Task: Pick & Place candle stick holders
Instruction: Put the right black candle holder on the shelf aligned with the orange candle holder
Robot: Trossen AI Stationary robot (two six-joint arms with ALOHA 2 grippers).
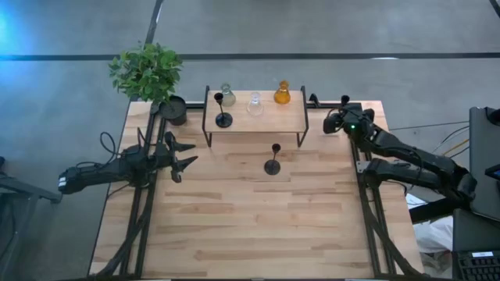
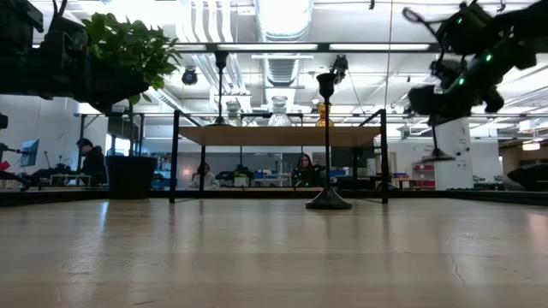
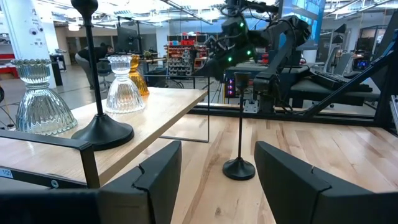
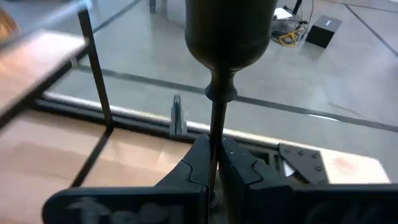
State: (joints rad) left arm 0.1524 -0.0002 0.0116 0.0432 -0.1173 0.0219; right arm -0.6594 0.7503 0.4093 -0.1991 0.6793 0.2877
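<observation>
A low shelf at the table's far middle bears one black candle stick holder and three glass ones: olive-green, clear and amber. A second black holder stands on its disc base on the table in front of the shelf. My right gripper, at the far right beside the shelf, is shut on a third black holder. My left gripper is open and empty at the table's left, pointing toward the shelf; it also shows in the left wrist view. My right gripper pinches the black holder's thin stem between its two fingers, a little below the cup. The fingers lie across the stem, coming from the table's right side. The holder stands upright in the hold, and its disc base shows above the table top.
A black plant pot with a green plant stands at the far left corner beside the shelf. The shelf's black legs rise from the table. People sit in the room beyond the table.
</observation>
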